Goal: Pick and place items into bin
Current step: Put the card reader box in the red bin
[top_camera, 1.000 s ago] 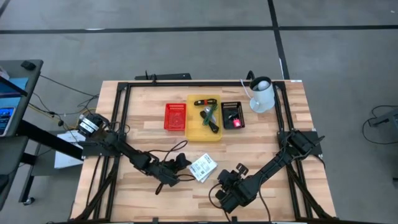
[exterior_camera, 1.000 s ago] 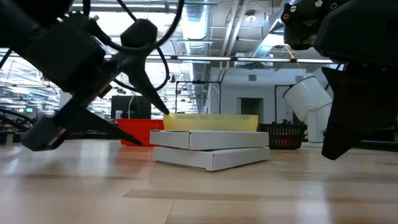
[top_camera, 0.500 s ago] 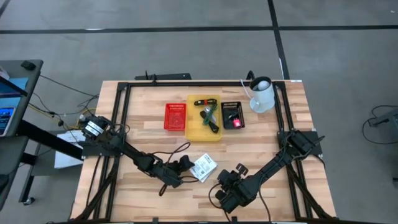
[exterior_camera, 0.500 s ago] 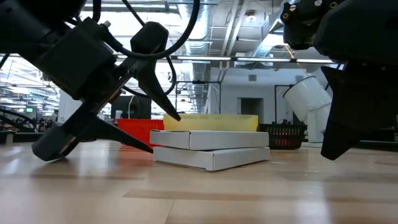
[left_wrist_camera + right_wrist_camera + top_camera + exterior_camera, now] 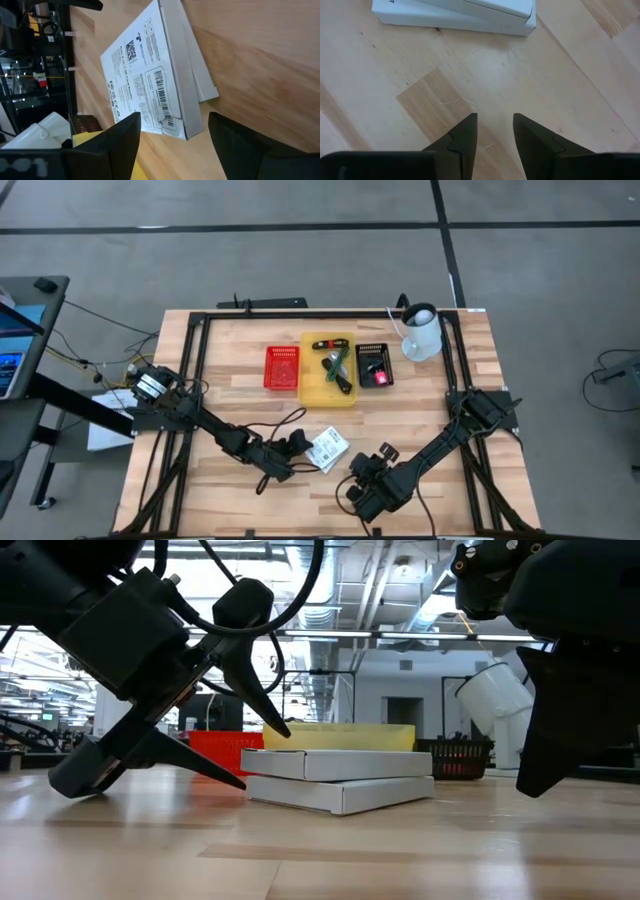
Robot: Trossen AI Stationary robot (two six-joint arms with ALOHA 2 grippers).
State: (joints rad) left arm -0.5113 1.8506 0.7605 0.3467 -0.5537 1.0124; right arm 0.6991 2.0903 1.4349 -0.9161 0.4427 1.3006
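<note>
**Left gripper at white printed boxes, fingers spread**

The left gripper point(image 5: 298, 446) sits low over the wooden table point(image 5: 230, 405) with its 2 fingers point(image 5: 112, 145) spread wide. In the low view, one finger reaches the upper edge of the white boxes and the other points at their base; actual contact cannot be confirmed.

The 2 white printed boxes point(image 5: 327, 449) lie stacked flat, slightly offset, near the front centre of the table. The top face carries barcodes and small print point(image 5: 145, 80).

The right gripper point(image 5: 368, 472) is just beside the boxes on their other side. Its fingers point(image 5: 462, 140) are parted with bare wood between them, holding nothing.

Further back stand 3 bins in a row:
- Red bin point(image 5: 282, 367).
- Yellow bin point(image 5: 328, 370), containing green-and-black handled tools point(image 5: 334, 360) and a dark cable point(image 5: 343, 381).
- Black bin point(image 5: 374, 365), containing a pink-red piece point(image 5: 380, 376).

A white jug point(image 5: 421, 332) stands at the far right corner.
</note>
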